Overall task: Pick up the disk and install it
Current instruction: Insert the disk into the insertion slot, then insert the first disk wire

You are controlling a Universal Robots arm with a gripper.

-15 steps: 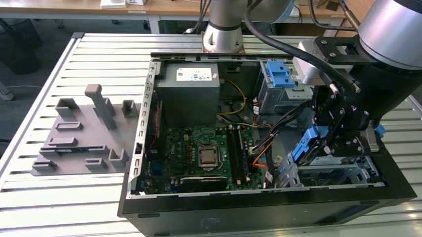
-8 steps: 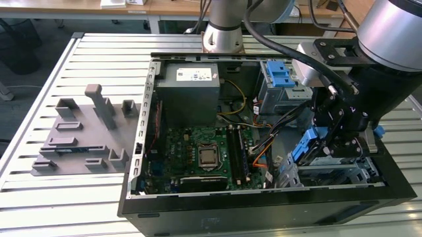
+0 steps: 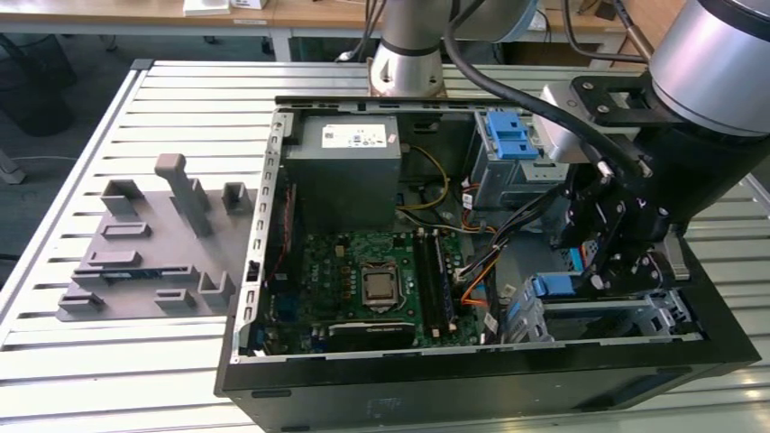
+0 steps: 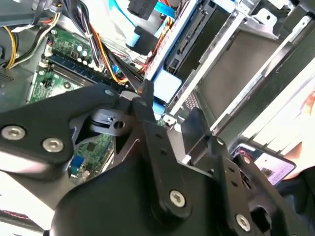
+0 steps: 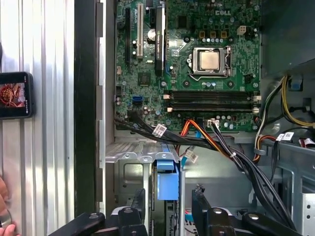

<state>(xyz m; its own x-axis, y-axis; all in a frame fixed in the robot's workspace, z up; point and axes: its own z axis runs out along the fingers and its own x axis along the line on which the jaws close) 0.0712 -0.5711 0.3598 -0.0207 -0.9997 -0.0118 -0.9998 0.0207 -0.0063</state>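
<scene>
Arm is reaching down into the open case (image 3: pixel 481 383), which is lying on its side on the slatted table (image 3: pixel 85 370). The gripper (image 3: pixel 605 275) is hanging over the bay corner, at the exterior view's lower right, just above the drive cage (image 3: pixel 632 317). In the first wrist view the gripper (image 5: pixel 169 200) is showing its fingers (image 5: pixel 139 200) spread, with the blue end of the disk (image 5: pixel 167 184) sitting between them. A sliver of gap is showing on each side, so I cannot tell whether any pad is touching it. The disk is standing on edge in the cage (image 5: pixel 125 172), with its blue carrier (image 3: pixel 554 287) facing the motherboard (image 3: pixel 373 271). The second wrist view is giving the same reading: the gripper (image 4: pixel 170 117) is parted and the blue carrier (image 4: pixel 165 87) is lying just beyond the tips. Orange and black cables (image 5: pixel 206 135) are running from the motherboard (image 5: pixel 206 73) past the cage. The power supply (image 3: pixel 343 171) is sitting at the far end of the case, and a second cage with blue latches (image 3: pixel 508 137) is beside it. A grey fixture plate (image 3: pixel 144 248) is lying on the table at the exterior view's left, right beside the case. A phone (image 5: pixel 15 95) is lying on the table outside the case wall, with a person's fingertip (image 5: pixel 4 219) near it.
</scene>
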